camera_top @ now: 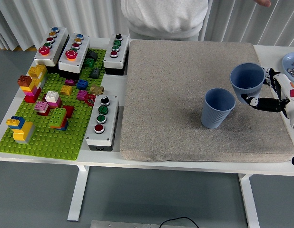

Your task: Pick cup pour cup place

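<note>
Far left of the frame: a green baseplate point(42, 142) carries scattered coloured bricks point(30, 80). Three button boxes point(73, 50) stand along its upper edge, and a fourth button box point(102, 122) sits at its right side, against the mat's left edge. My left hand is not in view.

Centre: a grey mat point(175, 90) covers most of the table point(137, 164). A person in a pale top point(163, 16) stands at the upper edge.

Right of centre: one blue cup point(217, 108) stands upright on the mat, mouth up, nothing touching it.

Right edge: my right hand point(275, 95) is closed around a second blue cup point(247, 81), fingers wrapped round its far side, thumb under its lower wall. This cup is off the mat, nearly upright, just up and right of the standing cup and apart from it. I cannot see contents in either cup. A blue dish point(290, 64) shows at the right margin.
</note>
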